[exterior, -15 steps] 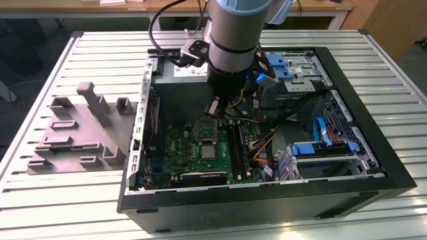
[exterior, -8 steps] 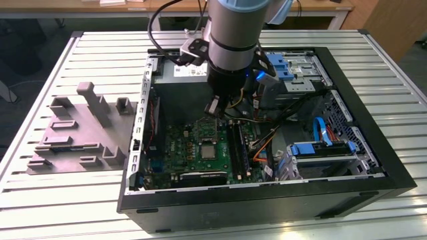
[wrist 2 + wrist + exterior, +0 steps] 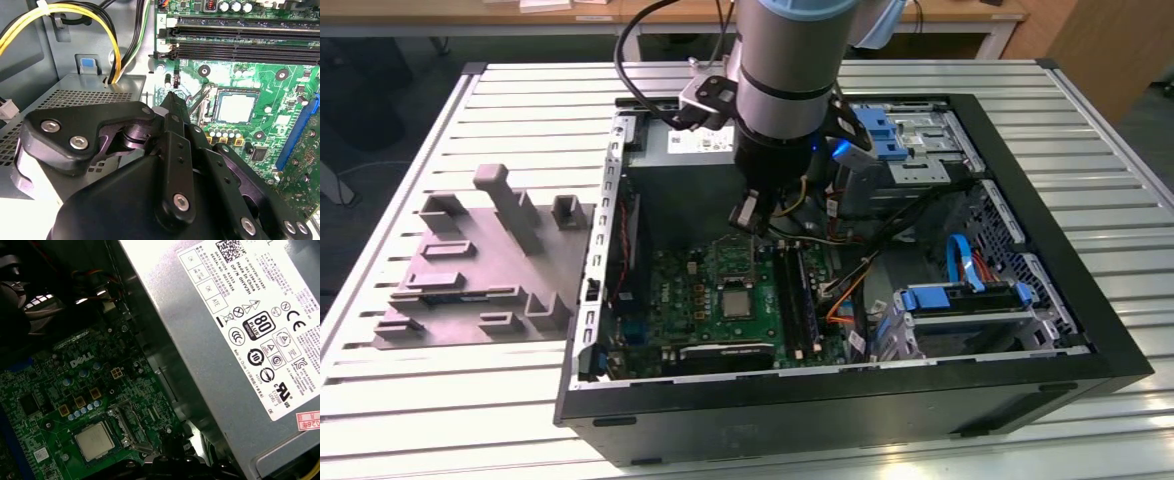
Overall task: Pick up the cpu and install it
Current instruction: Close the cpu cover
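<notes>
The cpu (image 3: 738, 303) is a small pale silvery square lying flat in its socket on the green motherboard (image 3: 694, 310), inside the open computer case. Both wrist views show the cpu (image 3: 236, 107) (image 3: 93, 441) with the socket's metal frame (image 3: 127, 427) and lever (image 3: 199, 99) swung open beside it. My gripper (image 3: 750, 222) hangs above the board, a little behind the socket toward the power supply. Its black fingers (image 3: 172, 115) meet at a point with nothing between them, and the tip (image 3: 170, 96) is apart from the cpu.
A grey moulded tray (image 3: 467, 270) lies on the slatted table at the exterior view's left. Inside the case are a power supply (image 3: 240, 340), yellow and black cables (image 3: 112, 45), memory slots (image 3: 240, 35) and blue-tabbed drive bays (image 3: 961, 300).
</notes>
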`<state>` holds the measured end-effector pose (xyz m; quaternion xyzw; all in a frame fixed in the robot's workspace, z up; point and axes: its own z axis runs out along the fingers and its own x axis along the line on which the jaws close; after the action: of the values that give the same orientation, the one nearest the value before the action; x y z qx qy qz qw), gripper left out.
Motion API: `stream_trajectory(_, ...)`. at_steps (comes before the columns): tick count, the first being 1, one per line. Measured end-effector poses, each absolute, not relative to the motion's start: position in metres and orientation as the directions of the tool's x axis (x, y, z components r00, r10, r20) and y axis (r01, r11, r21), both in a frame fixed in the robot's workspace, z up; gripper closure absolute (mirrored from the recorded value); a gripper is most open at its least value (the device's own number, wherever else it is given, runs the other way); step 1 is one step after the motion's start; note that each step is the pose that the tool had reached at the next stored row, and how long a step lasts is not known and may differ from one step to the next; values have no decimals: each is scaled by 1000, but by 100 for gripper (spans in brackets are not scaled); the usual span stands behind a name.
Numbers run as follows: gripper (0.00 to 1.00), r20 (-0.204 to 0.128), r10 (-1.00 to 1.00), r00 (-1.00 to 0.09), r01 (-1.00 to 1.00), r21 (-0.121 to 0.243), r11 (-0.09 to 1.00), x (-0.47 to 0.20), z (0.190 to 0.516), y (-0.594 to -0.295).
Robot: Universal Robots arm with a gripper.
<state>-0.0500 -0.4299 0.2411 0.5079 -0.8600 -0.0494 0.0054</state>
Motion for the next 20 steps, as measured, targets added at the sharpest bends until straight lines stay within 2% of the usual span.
stream_trajectory(11,89,-40,-875,-482,-874,90,478,-50,241,-430)
stream_trajectory(20,89,-18,-882,-470,-881,78,468,-51,243,-431)
